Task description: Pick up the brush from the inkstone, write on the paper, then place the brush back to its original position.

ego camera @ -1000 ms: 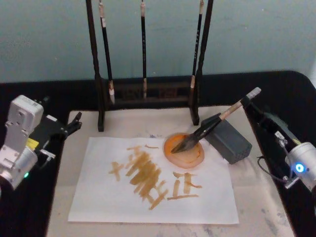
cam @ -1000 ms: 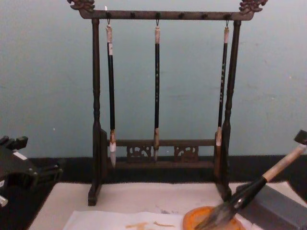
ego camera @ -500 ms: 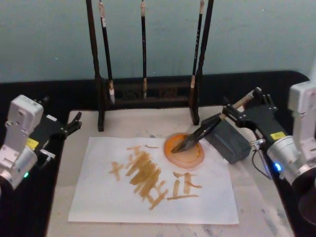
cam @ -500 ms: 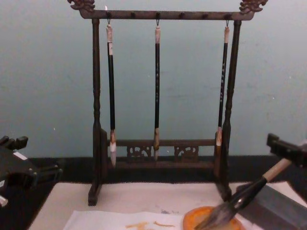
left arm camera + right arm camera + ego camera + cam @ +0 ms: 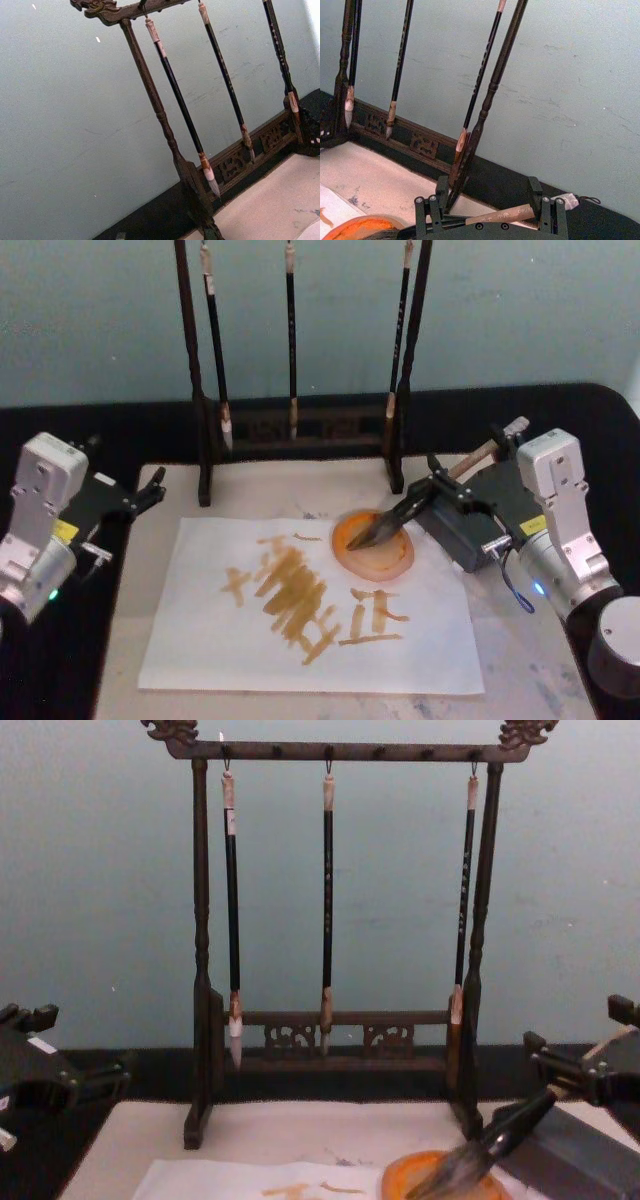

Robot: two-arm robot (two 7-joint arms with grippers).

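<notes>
— While you look from the near edge, what lies closest?

— One paper, white with orange strokes, flat on the cream mat that covers the worktop. Just past its far right corner sits one orange dish, partly on the sheet.

— And the brush?

— One thick brush, tilted, its dark tuft down in the dish and its pale handle rising to the right over one grey block. The chest view shows the tuft resting in the dish too.

— Is anything holding it?

— The right gripper is at the handle, its jaws spread with the shaft running crosswise to them. From the right wrist view the handle runs across behind the two open jaws; whether they touch it I cannot tell.

— The other arm?

— The left gripper hangs at the mat's left edge, well apart from the sheet. Its jaws look wide open and hold nothing.

— Farthest back?

— One dark wooden rack stands at the mat's far edge, with three thin black brushes hanging from its top bar.
</notes>
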